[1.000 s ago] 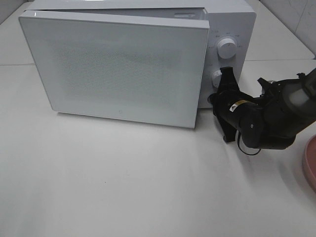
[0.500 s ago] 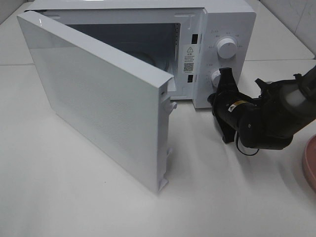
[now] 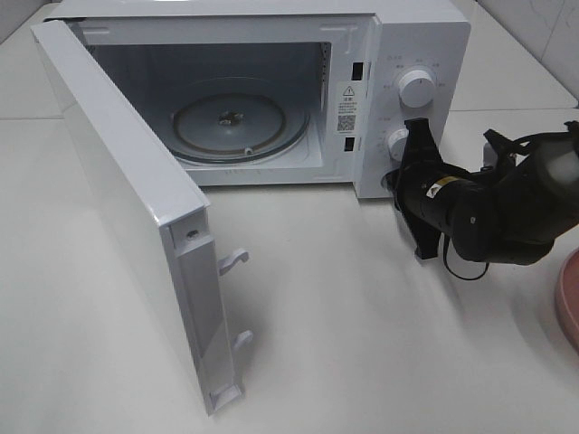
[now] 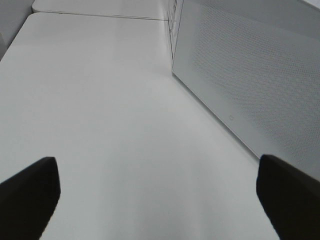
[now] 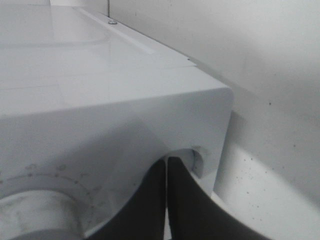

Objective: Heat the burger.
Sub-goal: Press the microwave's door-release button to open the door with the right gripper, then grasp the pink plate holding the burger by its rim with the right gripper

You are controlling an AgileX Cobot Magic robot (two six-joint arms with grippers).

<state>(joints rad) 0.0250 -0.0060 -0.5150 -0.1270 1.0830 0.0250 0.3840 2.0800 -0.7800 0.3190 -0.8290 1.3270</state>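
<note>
The burger is out of view in every frame. The white microwave [image 3: 412, 36] stands at the back with its door [image 3: 118, 208] swung wide to the left, baring the glass turntable [image 3: 240, 122], which holds nothing. My right gripper [image 3: 399, 178] is shut, with nothing in it, its tips against the lower right corner of the control panel. In the right wrist view the closed fingertips [image 5: 166, 167] touch the front beside a round recess [image 5: 198, 159]. My left gripper [image 4: 159, 200] stands open over bare table, next to the door's outer face [image 4: 250, 85].
Two round knobs [image 3: 415, 87] [image 3: 398, 143] sit on the control panel above my right gripper. A pink plate [image 3: 570, 303] shows partly at the right edge. The open door reaches far forward on the left of the white table [image 3: 362, 344].
The microwave door has swung from nearly closed to wide open toward the left. My right gripper stays shut at the panel's lower corner, shifted only slightly.
</note>
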